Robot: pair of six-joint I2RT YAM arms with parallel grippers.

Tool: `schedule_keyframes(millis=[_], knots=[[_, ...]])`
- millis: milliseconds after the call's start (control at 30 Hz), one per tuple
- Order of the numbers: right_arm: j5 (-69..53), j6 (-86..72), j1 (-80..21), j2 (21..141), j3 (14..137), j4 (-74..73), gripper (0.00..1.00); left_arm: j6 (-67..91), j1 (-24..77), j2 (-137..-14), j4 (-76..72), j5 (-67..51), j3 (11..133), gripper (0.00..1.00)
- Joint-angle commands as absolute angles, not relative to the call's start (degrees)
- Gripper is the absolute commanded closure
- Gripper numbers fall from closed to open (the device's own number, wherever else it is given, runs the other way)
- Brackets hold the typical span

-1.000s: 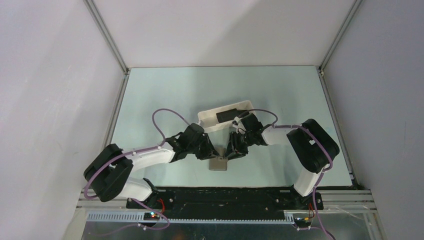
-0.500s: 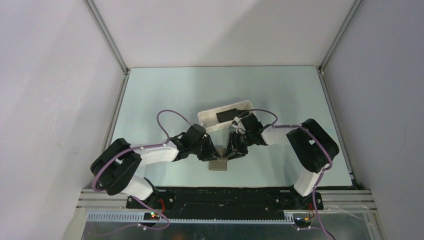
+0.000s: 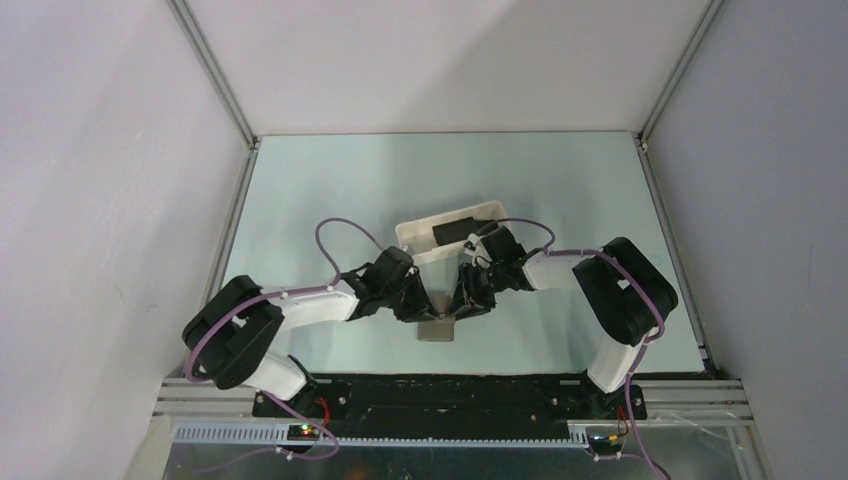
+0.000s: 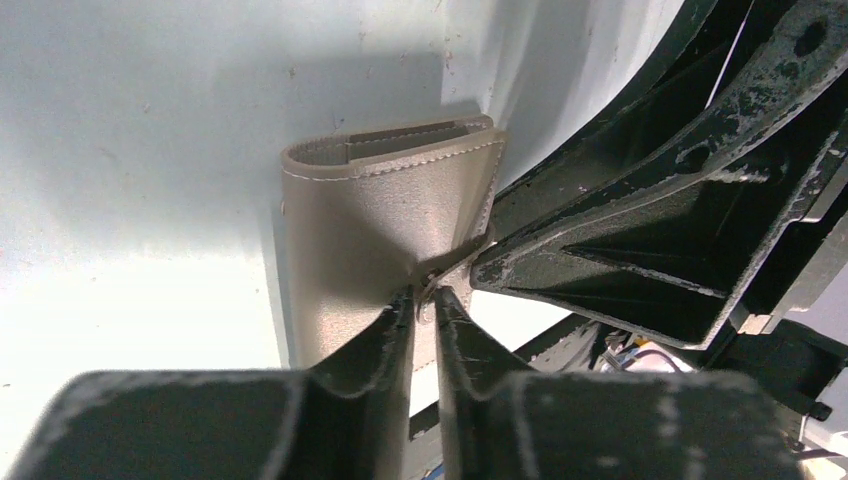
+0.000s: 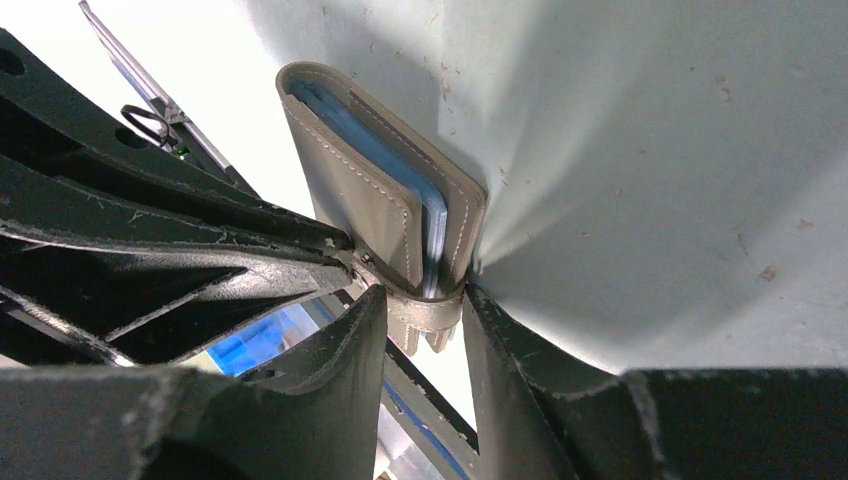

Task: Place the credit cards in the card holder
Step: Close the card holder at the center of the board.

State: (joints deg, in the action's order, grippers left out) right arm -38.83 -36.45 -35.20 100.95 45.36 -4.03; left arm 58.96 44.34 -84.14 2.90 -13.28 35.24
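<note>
Left jaws: closed to a thin slit, pinching the strap tab (image 4: 428, 285) of the wallet (image 4: 370, 220).
Right jaws: part-way closed, clamping the wallet across its thickness at the strap end, with both inner faces touching it.
Wallet: near the 6 o'clock edge of the desk (image 3: 330, 190), between the two jaws, which reach it from 10 and 2 o'clock in the overhead view. It is folded, with blue lining showing along its edge. Whether it rests on the desk or is lifted, I cannot tell.
Card: a black card (image 3: 455, 228) lies in the white tray (image 3: 412, 240), at 12 o'clock from the wallet, just beyond the jaws.
</note>
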Motion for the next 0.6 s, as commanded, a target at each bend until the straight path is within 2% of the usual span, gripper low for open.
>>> schedule_keyframes(millis=[0, 100, 267, 567], knots=[[-29.21, -33.9, -35.95, 104.73, 43.68, -7.44, 0.6, 57.33, 44.26, -84.27, 3.5, -12.76, 37.03, 0.77], [-29.25, -33.92, -35.97, 104.85, 43.66, -7.35, 0.6, 57.1, 44.27, -83.64, 4.18, -12.6, 36.73, 0.73], [-28.93, -34.52, -35.96, 105.25, 43.74, -7.56, 0.61, 57.17, 44.3, -83.75, 4.33, -13.08, 36.33, 0.74], [-28.78, -34.83, -35.96, 105.57, 43.76, -7.76, 0.62, 57.91, 44.31, -85.21, 2.04, -15.03, 37.38, 0.86]])
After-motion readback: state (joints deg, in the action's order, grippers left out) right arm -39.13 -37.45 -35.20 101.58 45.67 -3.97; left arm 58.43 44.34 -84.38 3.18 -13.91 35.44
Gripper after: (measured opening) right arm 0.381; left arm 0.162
